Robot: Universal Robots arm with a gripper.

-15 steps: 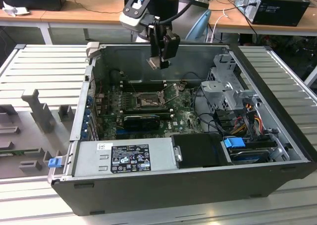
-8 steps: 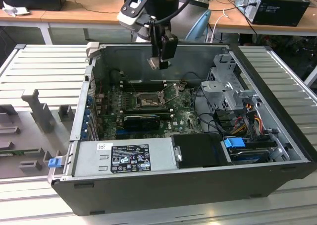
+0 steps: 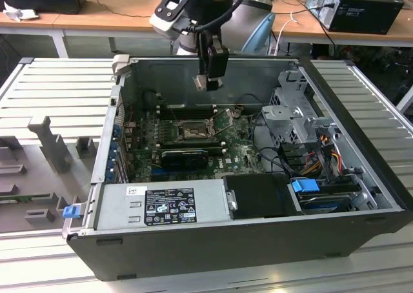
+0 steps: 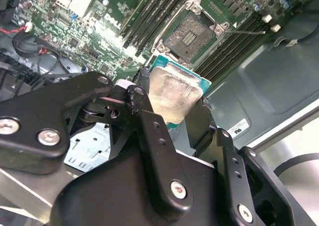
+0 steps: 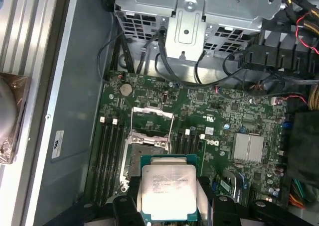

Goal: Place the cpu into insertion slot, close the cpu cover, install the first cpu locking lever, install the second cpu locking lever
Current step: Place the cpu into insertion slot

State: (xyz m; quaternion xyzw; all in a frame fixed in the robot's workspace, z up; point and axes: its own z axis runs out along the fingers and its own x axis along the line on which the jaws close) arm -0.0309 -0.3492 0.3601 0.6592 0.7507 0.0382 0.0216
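Pinching the cpu (image 5: 168, 192), gripper (image 3: 208, 84) hovers above insertion slot (image 4: 192, 34)

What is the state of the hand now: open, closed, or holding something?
The hand: closed on the cpu, held in the air; the insertion slot is empty.

The cpu (image 4: 172, 94) hangs above the insertion slot (image 4: 193, 34), well apart.
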